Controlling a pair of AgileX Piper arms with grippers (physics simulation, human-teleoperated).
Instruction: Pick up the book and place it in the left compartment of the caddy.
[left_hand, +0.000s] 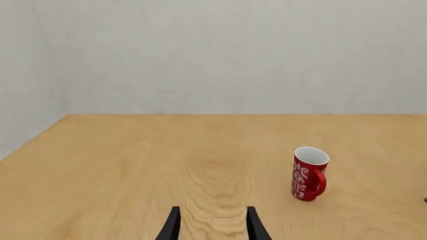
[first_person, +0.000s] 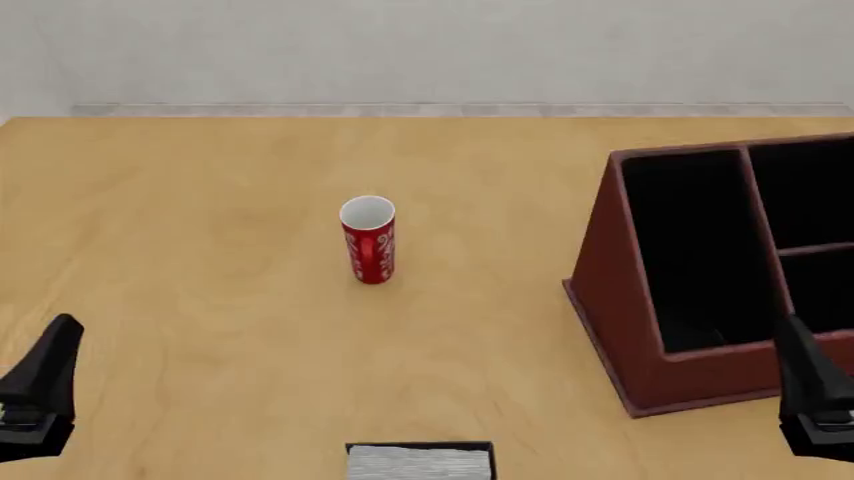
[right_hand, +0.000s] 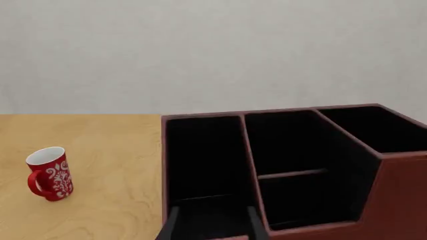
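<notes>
The book (first_person: 419, 461), black with white-grey page edges, lies at the table's near edge, midway between the arms and partly cut off by the front view. The reddish-brown caddy (first_person: 617, 300) stands at the right, sloped side facing the centre. Its left compartment (first_person: 687, 250) is long, narrow and black-lined, and it shows nothing inside (right_hand: 203, 160). My left gripper (first_person: 43, 385) hovers low at the near left, open (left_hand: 213, 210), with nothing between its fingers. My right gripper (first_person: 811, 395) sits just in front of the caddy's near wall, also open (right_hand: 213, 211). Neither touches the book.
A tall red cup (first_person: 368, 240) with white pattern stands upright mid-table, left of the caddy (right_hand: 400, 200) and beyond the book; it also shows in the left wrist view (left_hand: 308, 174). The caddy's right side is split into smaller sections (first_person: 807, 190). A pale wall lies behind the table.
</notes>
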